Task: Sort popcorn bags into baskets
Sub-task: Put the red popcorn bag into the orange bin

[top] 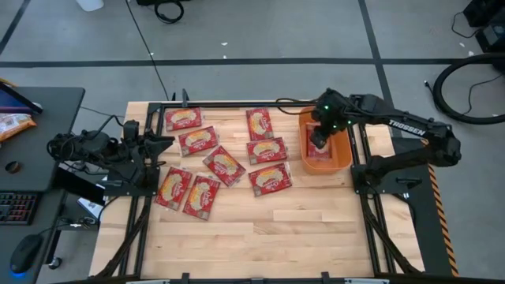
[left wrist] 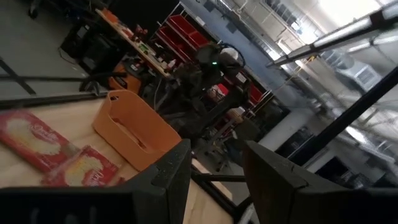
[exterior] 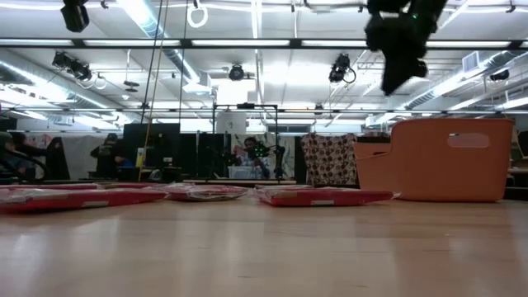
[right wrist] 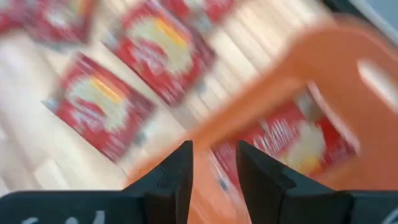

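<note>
Several flat red popcorn bags (top: pixel 223 166) lie flat on the wooden table, left of the orange basket (top: pixel 347 158); the low view shows them as thin red strips (exterior: pixel 322 196). One more bag (right wrist: pixel 298 137) lies inside the basket. My right gripper (right wrist: pixel 214 171) hangs open and empty above the basket's rim (right wrist: pixel 292 81), well clear of it in the low view (exterior: pixel 400 49). My left gripper (left wrist: pixel 214 174) waits open at the table's left edge (top: pixel 162 142), pointing toward the basket (left wrist: pixel 127 127).
A black desk off the table's left side carries an orange snack bag (top: pixel 12 122), a keyboard and a mouse. Dark frame rails run along both table sides. Bare wood (top: pixel 260 237) stretches along the near half of the table.
</note>
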Available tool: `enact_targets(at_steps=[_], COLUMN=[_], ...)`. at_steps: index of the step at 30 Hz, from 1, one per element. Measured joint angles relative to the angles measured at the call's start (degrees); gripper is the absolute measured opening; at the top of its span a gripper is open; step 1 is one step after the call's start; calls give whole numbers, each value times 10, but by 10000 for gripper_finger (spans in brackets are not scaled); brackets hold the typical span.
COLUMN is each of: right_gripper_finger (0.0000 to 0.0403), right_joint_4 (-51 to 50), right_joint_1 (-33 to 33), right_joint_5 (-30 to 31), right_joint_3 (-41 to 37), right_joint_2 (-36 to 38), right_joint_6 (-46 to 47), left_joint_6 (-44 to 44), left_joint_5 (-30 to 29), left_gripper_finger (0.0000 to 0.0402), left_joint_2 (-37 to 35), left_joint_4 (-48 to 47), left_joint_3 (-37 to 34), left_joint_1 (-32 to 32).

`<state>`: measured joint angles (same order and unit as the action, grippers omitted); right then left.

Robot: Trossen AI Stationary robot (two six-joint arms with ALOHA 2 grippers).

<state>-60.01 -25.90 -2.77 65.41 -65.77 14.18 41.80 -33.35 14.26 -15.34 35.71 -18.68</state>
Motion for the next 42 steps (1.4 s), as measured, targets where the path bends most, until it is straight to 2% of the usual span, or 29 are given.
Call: enact_targets(at_steps=[5, 13, 17, 24, 29, 37, 42], right_gripper_finger=[126, 134, 149, 185, 202, 211, 211], right_joint_4=[50, 120, 162, 228, 239, 231, 238], right_joint_1=[63, 134, 153, 187, 206, 249, 282], right_joint_5=[3, -9, -32, -35, -35, -39, 9], right_joint_3=[26, 40, 40, 41, 41, 41, 40], right_joint_2=[-47, -151, -198, -247, -279, -335, -352], right_joint_6=[24, -7, -2, 26, 17, -52, -91], left_joint_6=[48, 41, 54, 101, 98, 80, 57], left_joint_5=[0, 14, 15, 25, 35, 37, 36], left_gripper_finger=[149, 149, 149, 149, 149, 149, 149], left_joint_2=[0, 0, 0, 10, 15, 15, 15], left_joint_4=[-31, -45, -81, -150, -150, -152, -155], left_joint_3=[0, 0, 0, 0, 1, 0, 0], left_joint_1=[0, 0, 0, 0, 0, 0, 1])
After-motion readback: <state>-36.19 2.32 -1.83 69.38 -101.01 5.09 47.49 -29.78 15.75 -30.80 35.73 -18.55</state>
